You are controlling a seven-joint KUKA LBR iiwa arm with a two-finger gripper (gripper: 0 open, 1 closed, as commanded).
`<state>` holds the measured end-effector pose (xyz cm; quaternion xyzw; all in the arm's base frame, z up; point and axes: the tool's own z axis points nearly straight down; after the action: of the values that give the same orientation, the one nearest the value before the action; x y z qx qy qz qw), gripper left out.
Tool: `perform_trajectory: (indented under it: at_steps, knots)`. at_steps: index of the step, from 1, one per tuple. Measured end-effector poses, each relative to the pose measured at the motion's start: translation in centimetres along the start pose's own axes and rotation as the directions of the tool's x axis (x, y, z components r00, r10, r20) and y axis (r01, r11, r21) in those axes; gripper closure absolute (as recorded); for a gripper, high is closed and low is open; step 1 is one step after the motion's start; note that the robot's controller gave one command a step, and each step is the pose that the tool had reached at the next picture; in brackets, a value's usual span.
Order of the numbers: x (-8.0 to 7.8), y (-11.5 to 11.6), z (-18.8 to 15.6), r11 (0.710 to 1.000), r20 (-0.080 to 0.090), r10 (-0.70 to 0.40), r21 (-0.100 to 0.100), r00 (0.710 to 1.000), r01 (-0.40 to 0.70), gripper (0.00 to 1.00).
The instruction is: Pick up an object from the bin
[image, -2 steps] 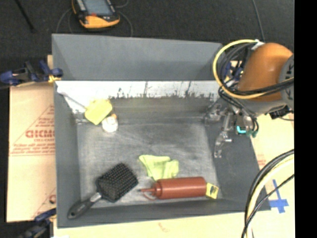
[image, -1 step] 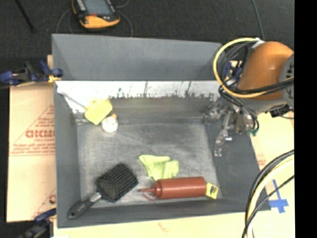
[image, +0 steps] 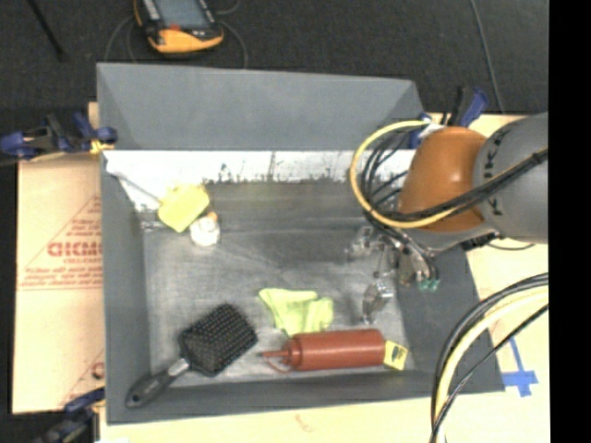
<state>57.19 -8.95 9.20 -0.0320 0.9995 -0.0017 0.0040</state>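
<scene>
Bare middle floor [image: 277, 247] — hairbrush [image: 217, 338], cloth [image: 295, 310], red bottle [image: 337, 350] lining near edge, sponge [image: 182, 207] far-left

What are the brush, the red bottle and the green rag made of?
The brush: black, looks like hard plastic, matt, with rows of stiff bristles on the pad. The red bottle: likely soft plastic, smooth with a slight sheen along its side. The green rag: seems cloth or thin foam, since it lies crumpled in soft folds; which, I cannot tell.
</scene>
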Motion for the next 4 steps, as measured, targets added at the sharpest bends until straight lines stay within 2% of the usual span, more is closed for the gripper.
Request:
perform_trajectory:
  at_steps: [1,2,3,4]
  knots:
    - [-0.9,2.0,2.3,0.996,-0.008,-0.092,-0.001,0.996,0.092,0.0]
    - [0.5,4.2,1.9,0.993,0.005,-0.118,0.0,0.993,0.118,0.0]
    - [1.8,8.7,1.9,0.985,0.003,-0.174,0.0,0.985,0.174,0.0]
    - [2.7,9.8,1.8,0.962,-0.001,-0.273,-0.002,0.962,0.273,1.0]
